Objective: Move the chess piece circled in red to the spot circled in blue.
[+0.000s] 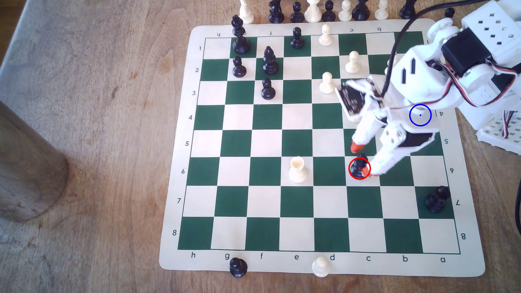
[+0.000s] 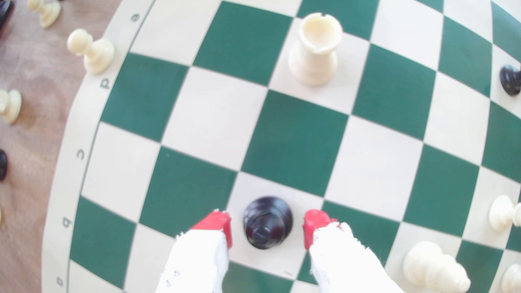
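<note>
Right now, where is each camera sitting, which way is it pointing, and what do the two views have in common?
Exterior view: high above the wooden table, looking steeply down at the chessboard; the white arm enters from the exterior view's right, reaching the red-circled black piece.
Wrist view: on the wrist, looking down past the open red-tipped fingers that flank the black piece without touching.
Shared: that black piece, the gripper, the cream rook and the board.
</note>
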`<state>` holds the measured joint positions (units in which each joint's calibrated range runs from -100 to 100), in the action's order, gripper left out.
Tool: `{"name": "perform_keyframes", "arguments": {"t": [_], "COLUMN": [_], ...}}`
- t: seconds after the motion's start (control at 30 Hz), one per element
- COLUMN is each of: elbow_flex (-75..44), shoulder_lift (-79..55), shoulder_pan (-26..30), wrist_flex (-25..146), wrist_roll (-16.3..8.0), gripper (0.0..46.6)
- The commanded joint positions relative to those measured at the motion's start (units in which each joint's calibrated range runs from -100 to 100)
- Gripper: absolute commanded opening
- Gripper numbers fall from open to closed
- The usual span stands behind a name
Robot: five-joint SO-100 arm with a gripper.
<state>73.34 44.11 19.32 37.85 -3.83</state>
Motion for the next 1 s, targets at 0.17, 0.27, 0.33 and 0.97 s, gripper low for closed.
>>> {"name": "perform_keyframes", "arguments": {"t": [0.17, 0.27, 0.33, 0.97], "elbow_flex": [-4.16, -4.16, -4.16, -10.24], "shoulder_lift": [1.30, 1.90, 2.49, 31.61], "shoulder_pan": [0.58, 0.66, 0.82, 0.19], "wrist_flex": [-0.42, -0.01, 0.32, 28.74], "wrist_roll": [-0.10, -0.10, -0.10, -1.37], "gripper": [9.6, 5.7, 1.0, 0.2]}}
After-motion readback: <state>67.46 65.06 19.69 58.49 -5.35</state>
